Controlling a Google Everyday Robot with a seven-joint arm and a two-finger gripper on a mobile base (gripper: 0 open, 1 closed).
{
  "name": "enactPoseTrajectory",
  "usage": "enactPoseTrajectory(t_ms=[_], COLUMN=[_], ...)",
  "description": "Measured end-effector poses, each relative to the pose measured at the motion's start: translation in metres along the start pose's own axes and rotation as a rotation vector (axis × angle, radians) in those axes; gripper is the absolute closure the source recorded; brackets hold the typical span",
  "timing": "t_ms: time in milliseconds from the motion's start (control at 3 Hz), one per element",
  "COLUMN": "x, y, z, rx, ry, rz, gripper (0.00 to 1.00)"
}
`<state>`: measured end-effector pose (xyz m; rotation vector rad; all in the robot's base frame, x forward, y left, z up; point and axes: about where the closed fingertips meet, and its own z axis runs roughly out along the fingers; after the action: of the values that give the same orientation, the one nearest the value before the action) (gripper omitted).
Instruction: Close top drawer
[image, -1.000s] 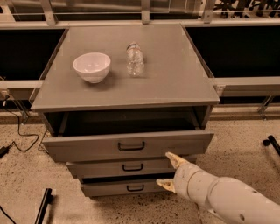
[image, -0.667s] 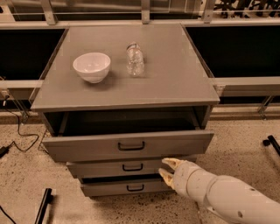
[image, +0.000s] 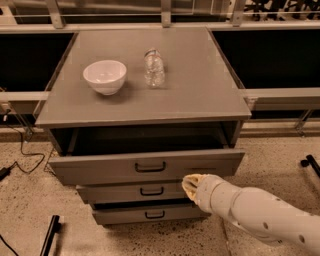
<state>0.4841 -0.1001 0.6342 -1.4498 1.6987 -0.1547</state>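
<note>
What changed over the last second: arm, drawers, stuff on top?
The gripper moved left and slightly up, toward the drawer fronts. It is now at the lower edge of the top drawer, right of its handle; contact cannot be told. Nothing was grasped or released. The top drawer is pulled out as far as before, and the bowl and bottle have not moved.

White rounded arm (image: 260, 212); tan jaws beside middle drawer (image: 130, 191).

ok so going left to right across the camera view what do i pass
black bar on the floor → bowl → bottle → gripper, low at the middle drawer, just under the open top drawer
</note>
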Motion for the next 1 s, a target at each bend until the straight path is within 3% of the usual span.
enactPoseTrajectory(t_ms=[667, 1000], x=[-0.009, -0.016], y=[-0.028, -0.063], z=[0.025, 0.065], rx=[0.040, 0.077], ry=[-0.026, -0.023], rz=[-0.033, -0.031], gripper=[1.00, 1.00])
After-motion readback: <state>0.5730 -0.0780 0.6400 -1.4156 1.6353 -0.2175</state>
